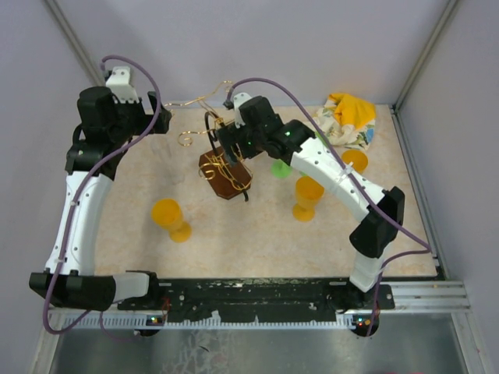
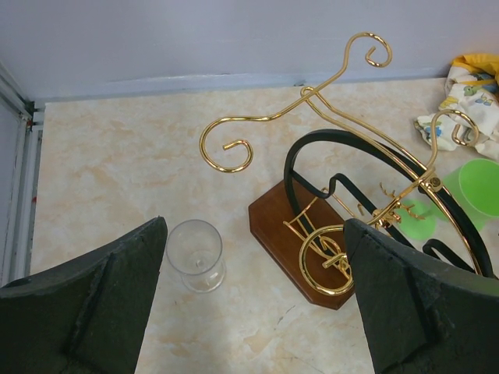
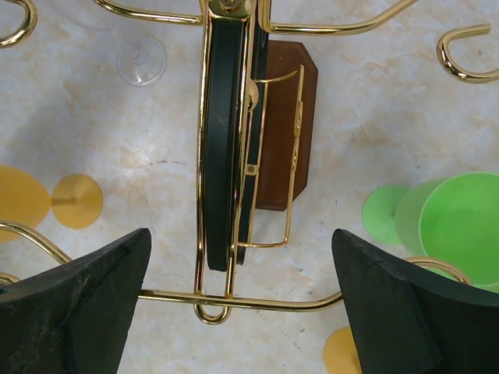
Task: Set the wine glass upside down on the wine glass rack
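Fingers [image 2: 101, 304] of the left gripper [image 2: 256, 227]: I log them spread wide, holding nothing, with bare table [image 2: 117, 156] showing between them. Fingers [image 3: 78, 312] of the right gripper [image 3: 242, 234]: also spread wide and empty, hanging above the wine glass rack [image 3: 300, 117] and looking down at a slant on its black hoop and gold wires. Wine glass [image 2: 196, 253]: clear, standing on the table by its own foot, rim up as far as I can tell. It is near the rack's dark wooden base but apart from it, and no finger touches it. Through the left wrist camera it appears just beside the tip of one finger. Rack: upright, its curled gold arms bare, at about mid-table. Green goblet [image 3: 460, 226]: on the table, on the far side of the rack from the wine glass. Three orange goblets [image 1: 170, 218] [image 1: 306, 195] [image 1: 355, 160]: standing apart from one another around the rack. Patterned yellow and white cloth [image 1: 347, 117]: crumpled in the far right corner.
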Motion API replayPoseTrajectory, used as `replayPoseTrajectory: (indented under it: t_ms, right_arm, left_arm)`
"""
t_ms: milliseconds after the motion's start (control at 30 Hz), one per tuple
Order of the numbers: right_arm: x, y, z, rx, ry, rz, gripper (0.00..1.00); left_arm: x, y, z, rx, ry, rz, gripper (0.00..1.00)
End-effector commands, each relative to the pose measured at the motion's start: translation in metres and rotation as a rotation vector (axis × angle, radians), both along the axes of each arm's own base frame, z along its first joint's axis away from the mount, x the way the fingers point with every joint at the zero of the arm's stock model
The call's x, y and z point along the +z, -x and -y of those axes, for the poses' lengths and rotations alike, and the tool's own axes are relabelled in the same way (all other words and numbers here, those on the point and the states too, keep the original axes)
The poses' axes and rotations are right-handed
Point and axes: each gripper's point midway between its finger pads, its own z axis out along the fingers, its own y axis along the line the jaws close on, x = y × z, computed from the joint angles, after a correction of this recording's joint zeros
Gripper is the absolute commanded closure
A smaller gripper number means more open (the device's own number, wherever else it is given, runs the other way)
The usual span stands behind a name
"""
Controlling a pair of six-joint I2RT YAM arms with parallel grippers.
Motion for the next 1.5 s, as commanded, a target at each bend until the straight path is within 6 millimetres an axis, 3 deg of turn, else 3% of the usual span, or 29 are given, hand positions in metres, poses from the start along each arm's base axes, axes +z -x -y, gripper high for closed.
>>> replayPoseTrajectory:
  t_ms: [0, 133, 600, 967, 1233, 1367, 1467]
  right_arm:
    - [0.022, -0.003, -0.007, 0.003, -0.047, 0.019, 0.01]
    - [0.021, 0.000, -0.010, 0.012, -0.025, -0.007, 0.01]
    - [0.014, 0.028, 0.012, 0.022, 0.043, -0.097, 0.01]
    - [0.015, 0.048, 0.011, 0.046, 0.046, -0.120, 0.01]
    - [0.030, 0.038, 0.011, 0.008, 0.020, -0.059, 0.01]
    - [0.051, 0.024, 0.011, -0.032, -0.004, 0.024, 0.01]
    - [0.078, 0.014, 0.013, -0.065, -0.046, 0.106, 0.01]
  left_arm:
    - [0.004, -0.001, 0.003, -0.015, -0.004, 0.025, 0.00]
    - [0.003, 0.001, 0.000, -0.006, -0.018, 0.023, 0.00]
    - [0.004, 0.001, 0.003, -0.020, -0.012, 0.029, 0.00]
    - [0.006, 0.001, 0.003, -0.021, -0.015, 0.033, 0.00]
    - [0.005, 0.001, 0.003, -0.022, -0.013, 0.032, 0.00]
    - [0.005, 0.000, 0.003, -0.023, -0.014, 0.030, 0.00]
    - [0.005, 0.001, 0.003, -0.023, -0.015, 0.030, 0.00]
